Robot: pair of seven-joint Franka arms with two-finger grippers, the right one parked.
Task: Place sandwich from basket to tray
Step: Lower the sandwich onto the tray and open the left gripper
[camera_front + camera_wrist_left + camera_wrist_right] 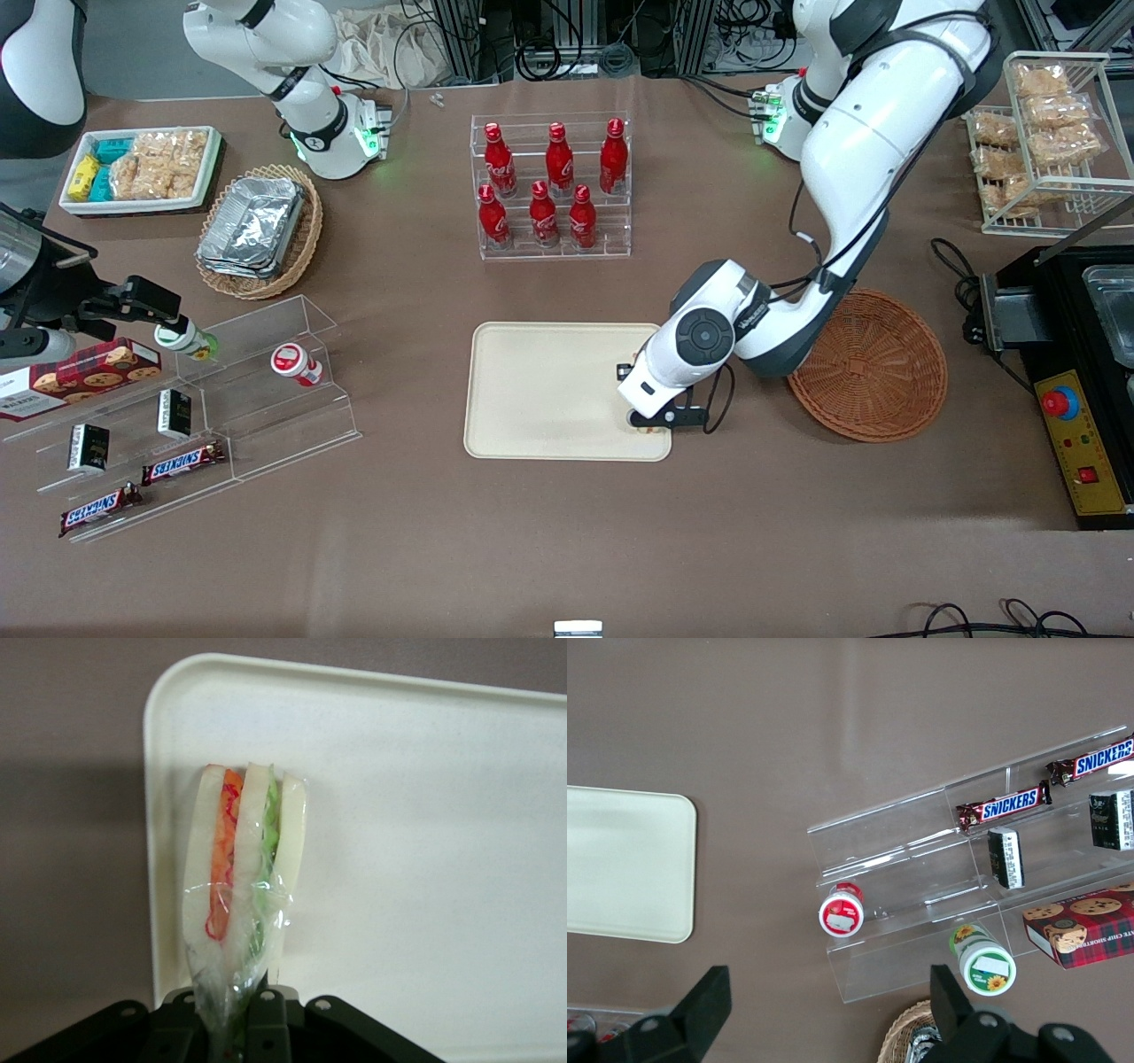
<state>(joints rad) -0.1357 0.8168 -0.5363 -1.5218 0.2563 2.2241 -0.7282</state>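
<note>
The sandwich (244, 868), a pale bread wedge with orange and green filling in clear wrap, sticks out from my left gripper (232, 1014), which is shut on its narrow wrapped end. It hangs low over the cream tray (425, 815), close to a rounded corner; whether it touches the tray I cannot tell. In the front view the gripper (653, 418) is over the tray (549, 390) at the end nearest the reddish-brown wicker basket (873, 368). The basket holds nothing and stands beside the tray toward the working arm's end. The arm hides most of the sandwich there.
A clear rack of red bottles (554, 186) stands farther from the front camera than the tray. Toward the parked arm's end are a tan basket of foil trays (257, 230), a white snack tub (142, 168) and an acrylic shelf (177, 416). A black machine (1081, 372) sits past the basket.
</note>
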